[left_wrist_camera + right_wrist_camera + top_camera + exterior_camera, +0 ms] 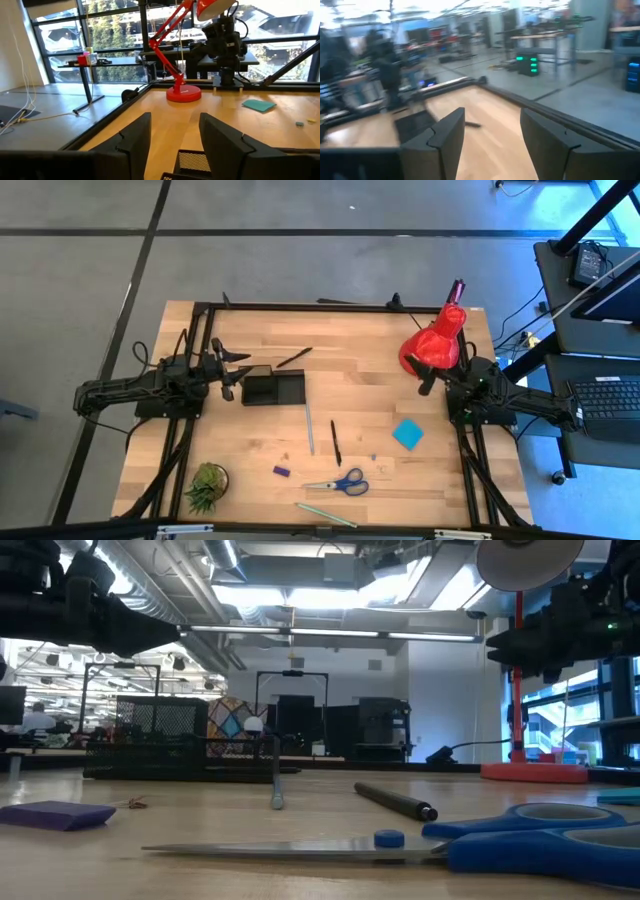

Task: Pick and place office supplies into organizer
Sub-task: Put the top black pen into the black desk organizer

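One organizer (pixel 272 388), one scissors (pixel 338 483), one sticky pad (pixel 407 434), one purple block (pixel 282 471), one lamp (pixel 436 340), one plant (pixel 206 485).

A pale wooden table (pixel 380 395) with a black frame stands on a grey floor (pixel 300 265) crossed by dark lines, with a dark side desk (pixel 590 330) carrying a keyboard (pixel 608 400) just beside it. Beyond the table the room is an open workshop with exposed ceiling ducts (pixel 180 600) and bright strip lights (pixel 330 598), and with benches and dark racks (pixel 300 725) farther back. Tall dark-framed windows (pixel 115 45) show trees outside, and a thin black stand (pixel 87 82) stands on the floor before them.
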Controlling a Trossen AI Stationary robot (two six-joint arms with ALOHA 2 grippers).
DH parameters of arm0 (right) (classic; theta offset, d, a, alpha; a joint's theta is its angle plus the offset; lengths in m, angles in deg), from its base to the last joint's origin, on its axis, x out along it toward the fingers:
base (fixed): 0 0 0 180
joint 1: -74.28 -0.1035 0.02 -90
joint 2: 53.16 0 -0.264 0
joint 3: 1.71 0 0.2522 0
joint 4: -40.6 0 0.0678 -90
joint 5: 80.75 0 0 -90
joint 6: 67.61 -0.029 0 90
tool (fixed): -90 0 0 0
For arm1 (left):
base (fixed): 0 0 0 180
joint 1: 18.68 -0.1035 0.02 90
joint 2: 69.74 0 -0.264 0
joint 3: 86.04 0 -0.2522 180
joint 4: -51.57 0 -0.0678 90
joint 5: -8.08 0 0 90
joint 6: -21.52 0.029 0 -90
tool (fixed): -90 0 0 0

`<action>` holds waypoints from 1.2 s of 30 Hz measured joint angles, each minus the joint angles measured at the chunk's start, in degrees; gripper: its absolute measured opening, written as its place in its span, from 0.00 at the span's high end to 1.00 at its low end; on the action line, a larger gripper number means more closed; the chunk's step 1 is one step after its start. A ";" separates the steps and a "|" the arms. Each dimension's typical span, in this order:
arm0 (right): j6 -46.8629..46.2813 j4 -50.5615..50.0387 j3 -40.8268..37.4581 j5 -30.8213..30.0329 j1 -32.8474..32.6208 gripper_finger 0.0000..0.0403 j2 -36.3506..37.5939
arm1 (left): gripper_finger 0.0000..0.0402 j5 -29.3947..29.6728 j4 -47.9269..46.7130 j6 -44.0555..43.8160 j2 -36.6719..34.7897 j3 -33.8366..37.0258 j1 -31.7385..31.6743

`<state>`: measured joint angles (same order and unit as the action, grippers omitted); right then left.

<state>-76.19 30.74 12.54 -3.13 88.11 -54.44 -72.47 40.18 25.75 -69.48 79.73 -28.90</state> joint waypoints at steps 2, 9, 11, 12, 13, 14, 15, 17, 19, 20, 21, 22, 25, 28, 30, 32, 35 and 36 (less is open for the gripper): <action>-0.96 -0.08 0.00 2.53 0.00 0.52 0.02 | 0.60 0.00 0.00 0.00 0.00 0.00 -0.02; -1.41 -2.10 0.00 8.92 0.00 0.52 -0.02 | 0.60 0.02 0.00 -0.02 0.00 -0.01 -0.01; -1.41 -2.12 0.00 10.71 0.00 0.52 -0.04 | 0.61 0.02 0.00 -0.02 0.00 -0.02 -0.02; -1.53 -2.15 0.00 11.69 0.00 0.52 -0.07 | 0.61 0.02 0.00 -0.02 0.00 -0.01 0.00; -1.69 -2.28 0.00 12.89 0.00 0.52 -0.07 | 0.61 0.02 0.00 -0.02 0.00 -0.01 -0.01; -1.76 -2.42 0.00 14.02 0.00 0.52 -0.07 | 0.61 0.02 0.00 -0.02 0.00 0.00 0.00; -1.86 -2.47 0.00 14.76 0.00 0.52 -0.07 | 0.61 0.02 0.00 -0.02 0.00 0.00 -0.01; -1.86 -2.43 0.00 15.08 0.00 0.52 -0.07 | 0.61 0.02 0.00 -0.02 0.00 -0.01 -0.01; -0.29 -2.15 0.00 15.05 0.00 0.52 -0.07 | 0.61 0.20 0.02 0.63 0.00 0.00 -0.02; 0.78 -1.67 0.00 15.05 0.00 0.52 -0.07 | 0.61 0.42 0.02 1.21 0.00 0.00 -0.02; 1.85 -1.23 0.00 15.06 0.00 0.52 -0.07 | 0.61 0.48 0.02 1.21 0.00 -0.01 -0.02; 2.79 -1.12 0.02 15.08 0.00 0.52 -0.07 | 0.61 0.48 0.02 0.71 0.00 0.00 -0.02; 3.28 -1.09 0.00 15.04 0.00 0.52 -0.07 | 0.61 0.48 0.02 -0.37 0.00 0.00 -0.02; 3.38 -1.65 0.00 15.04 0.00 0.52 -0.07 | 0.61 0.48 0.02 -0.46 0.00 -0.01 -0.02; 3.74 -1.67 0.00 15.04 0.00 0.52 -0.07 | 0.61 0.48 0.02 -0.46 0.00 0.00 -0.02; 4.23 -1.68 0.00 15.04 0.00 0.52 -0.07 | 0.61 0.48 0.02 -0.46 0.00 0.00 -0.02; 4.33 -1.68 0.00 15.02 0.00 0.52 -0.07 | 0.61 0.48 0.02 -0.46 0.00 0.00 -0.02; 4.32 -1.66 0.00 15.02 0.00 0.52 -0.07 | 0.61 0.48 0.02 -0.46 0.00 -0.01 -0.02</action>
<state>-71.87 29.08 12.54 11.89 88.11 -54.51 -71.98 40.20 25.29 -69.48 79.73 -28.92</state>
